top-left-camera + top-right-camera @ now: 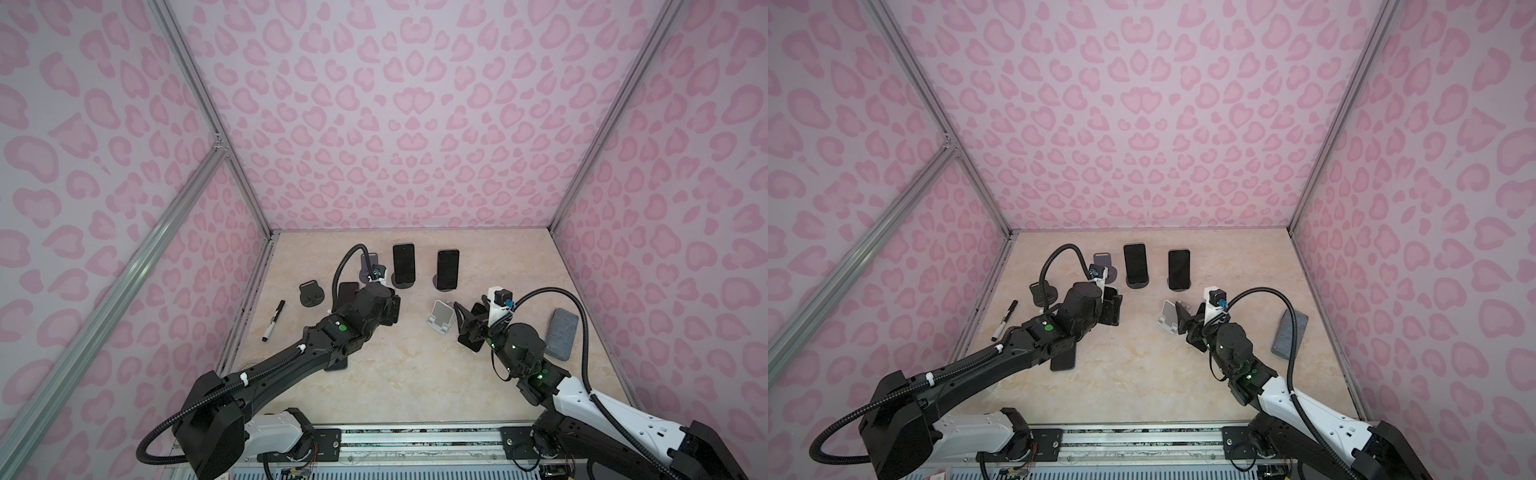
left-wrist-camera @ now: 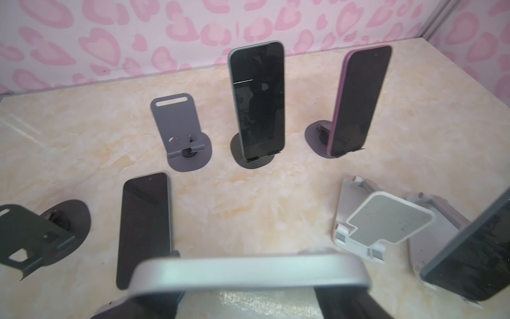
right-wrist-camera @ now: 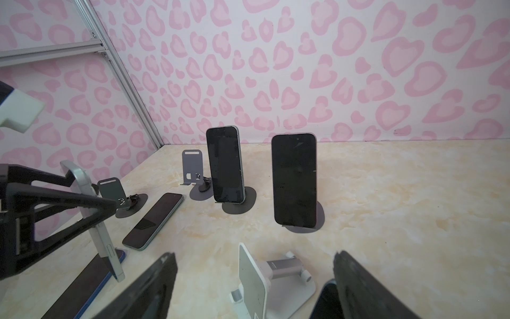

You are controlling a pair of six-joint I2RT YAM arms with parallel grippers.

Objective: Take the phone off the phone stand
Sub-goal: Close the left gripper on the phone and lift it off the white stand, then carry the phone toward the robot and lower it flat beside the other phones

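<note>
Pink heart-blotched walls box in a glossy, cream marble-look tabletop (image 1: 395, 395). By my reading the task's phone (image 3: 109, 248) is the slim, silver-edged one pinched upright in the left gripper (image 1: 392, 309). It is clear of every stand, at about 10 o'clock from the table's middle in both top views. The right gripper (image 1: 465, 328) hangs at 3 o'clock with its fingers spread, the white stand (image 1: 440, 316) just beside it towards 9 o'clock. A dark leaning phone (image 2: 474, 256) sits close by one of its fingers; whether they touch I cannot tell. The held phone's rounded metal rim and glass face look slick, so a loose pinch or a quick swing could let it slide out. It would then drop onto the blue-edged phone (image 3: 82, 281) lying flat right under it, or onto the flat phone (image 3: 153, 221) next to that. Lowering it carelessly could also put glass on glass. The white stand is thin hinged plastic on a small foot and looks light, so a brush from the spread right fingers could tip or shove it. At 12 o'clock the tall phone (image 1: 404, 264) and the purple-edged phone (image 2: 358, 99) lean on thin matte metal stands with round bases. A wide sweep of either arm could topple them. The empty grey stand (image 2: 176, 124) is bent sheet with a slotted top.
</note>
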